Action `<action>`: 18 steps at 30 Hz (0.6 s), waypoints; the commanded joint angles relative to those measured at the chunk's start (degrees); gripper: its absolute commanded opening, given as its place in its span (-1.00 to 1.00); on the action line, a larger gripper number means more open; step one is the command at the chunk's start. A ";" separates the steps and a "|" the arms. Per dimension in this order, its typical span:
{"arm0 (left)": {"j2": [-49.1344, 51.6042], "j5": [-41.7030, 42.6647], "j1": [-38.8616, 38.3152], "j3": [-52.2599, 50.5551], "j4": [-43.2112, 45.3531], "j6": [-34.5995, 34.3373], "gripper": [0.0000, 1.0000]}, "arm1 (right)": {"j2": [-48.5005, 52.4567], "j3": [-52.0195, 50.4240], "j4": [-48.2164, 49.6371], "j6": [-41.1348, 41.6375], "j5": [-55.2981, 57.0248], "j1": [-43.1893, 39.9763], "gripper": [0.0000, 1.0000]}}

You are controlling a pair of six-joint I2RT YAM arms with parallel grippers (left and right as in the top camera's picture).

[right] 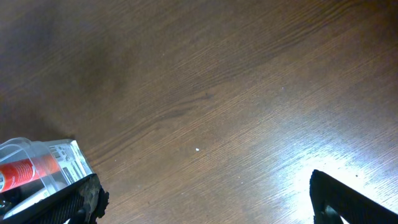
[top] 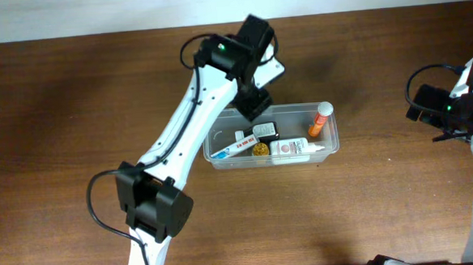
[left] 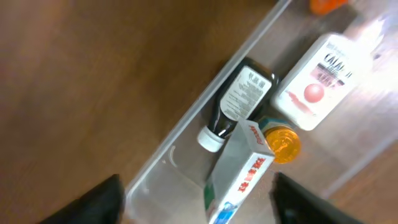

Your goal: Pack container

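Hovering over the back left corner of the container [top: 300,107], the left gripper [top: 255,105] stands wide open, holding nothing; the right gripper [right: 205,202], likewise spread and empty, sits well apart.

- The container [top: 294,107] was a clear, shallow plastic tub, rectangular with rounded corners and a raised rim.
- It sat upright and open-topped near the middle of the brown desk [top: 65,109], its long sides running left to right.
- It was partly filled.

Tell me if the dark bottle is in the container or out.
In. The dark bottle lies on its side inside the container, along its wall, next to the box.
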 commanded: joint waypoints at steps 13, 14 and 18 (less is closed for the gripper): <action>-16.41 -11.98 8.94 8.90 -15.21 -17.00 0.99 | 0.09 0.85 0.15 0.24 -0.11 -0.20 0.97; -17.35 -11.98 9.70 8.90 -16.00 -17.79 0.99 | 0.09 0.85 0.15 0.24 -0.11 -0.20 0.97; -22.67 -11.19 13.27 8.57 -16.33 -20.39 0.99 | 0.09 0.85 0.15 0.26 -0.11 -0.20 0.97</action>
